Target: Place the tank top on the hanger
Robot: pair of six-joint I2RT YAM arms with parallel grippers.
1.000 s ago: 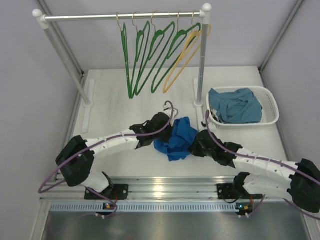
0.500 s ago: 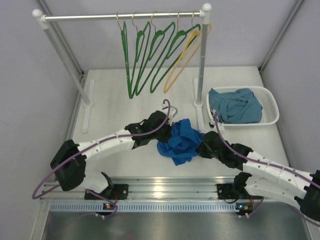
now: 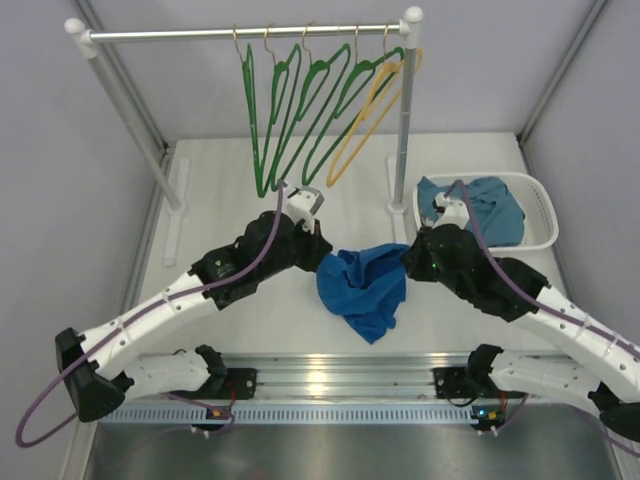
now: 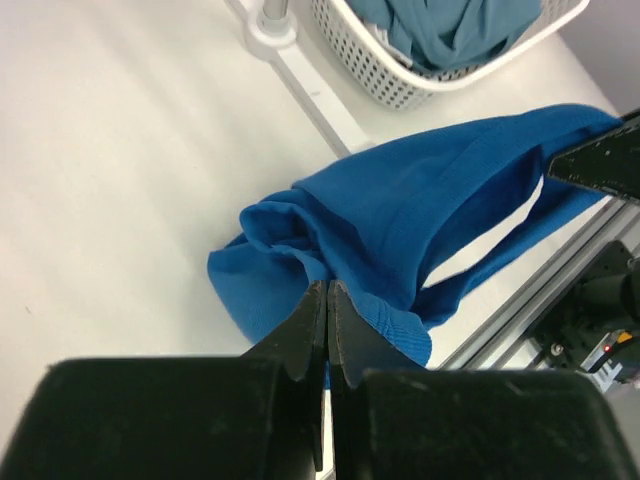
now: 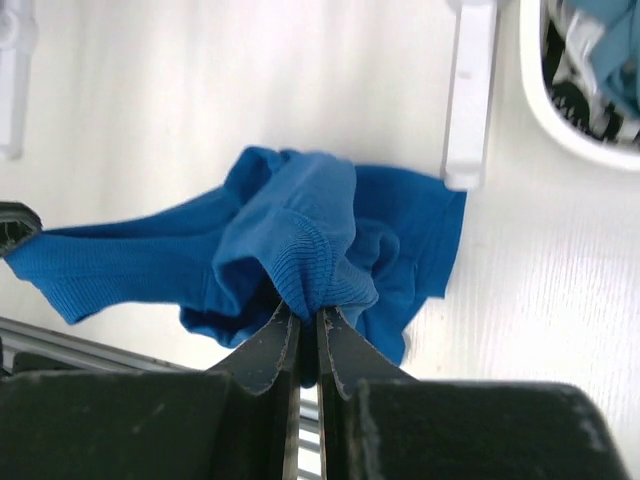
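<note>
The bright blue tank top [image 3: 362, 288] hangs above the table between my two grippers, stretched at its top edge and drooping to a point. My left gripper [image 3: 322, 262] is shut on its left edge, seen in the left wrist view with the tank top [image 4: 400, 215] bunched at the left gripper [image 4: 327, 288]. My right gripper [image 3: 408, 262] is shut on its right edge; in the right wrist view ribbed hem of the tank top [image 5: 300, 235] is pinched in the right gripper [image 5: 309, 315]. Several green hangers [image 3: 290, 110] hang on the rail behind.
A yellow hanger [image 3: 372, 115] hangs at the right end of the rail [image 3: 240, 33], next to the rack's right post [image 3: 403, 130]. A white basket [image 3: 540, 215] holding a teal garment [image 3: 490, 208] stands at the right. Rack feet [image 5: 470, 90] lie on the table.
Both arms have risen and lifted the tank top off the table. It went from a crumpled heap to being spread between the two grippers.
</note>
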